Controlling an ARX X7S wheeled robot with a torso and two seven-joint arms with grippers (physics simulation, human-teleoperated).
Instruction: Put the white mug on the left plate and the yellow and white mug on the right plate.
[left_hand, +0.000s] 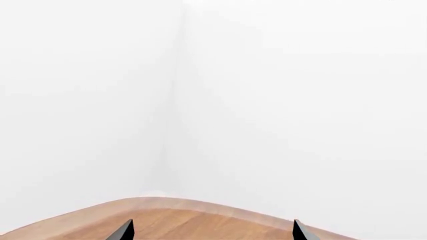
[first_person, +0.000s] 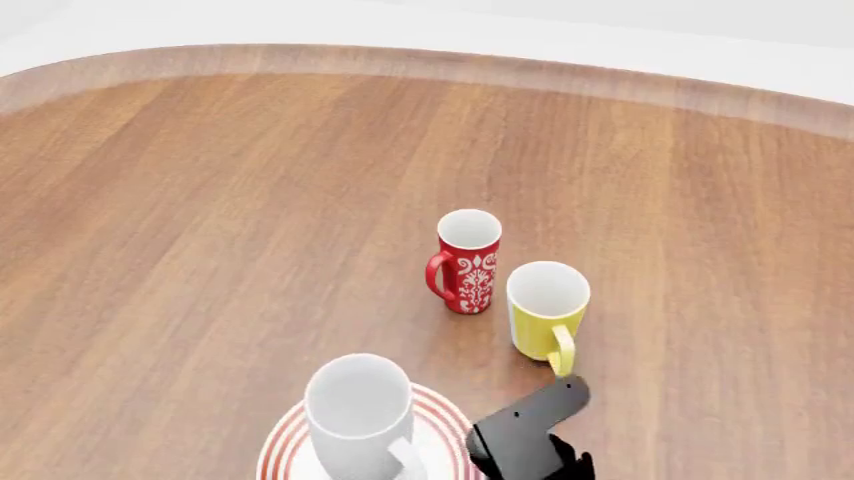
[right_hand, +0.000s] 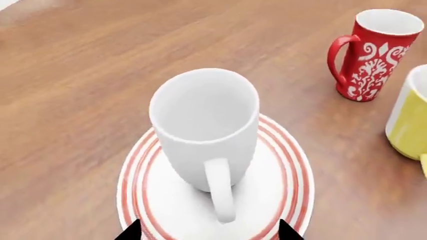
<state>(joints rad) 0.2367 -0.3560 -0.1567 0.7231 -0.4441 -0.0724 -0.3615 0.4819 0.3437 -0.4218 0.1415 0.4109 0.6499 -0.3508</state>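
The white mug (first_person: 358, 408) stands upright on a red-ringed white plate (first_person: 276, 452) at the near edge of the head view. The second plate is out of view, so I cannot tell which of the two this one is. In the right wrist view the white mug (right_hand: 203, 125) sits on the plate (right_hand: 287, 185) with its handle towards my right gripper (right_hand: 208, 235). That gripper is open, empty and just short of the handle. The yellow and white mug (first_person: 546, 310) stands on the table to the right. My left gripper (left_hand: 211, 232) is open and empty.
A slim red mug with a white pattern (first_person: 466, 261) stands just behind the yellow mug and also shows in the right wrist view (right_hand: 369, 54). My right arm (first_person: 527, 440) is beside the plate. The left wrist view shows the table's curved far edge (left_hand: 200, 205) and white walls.
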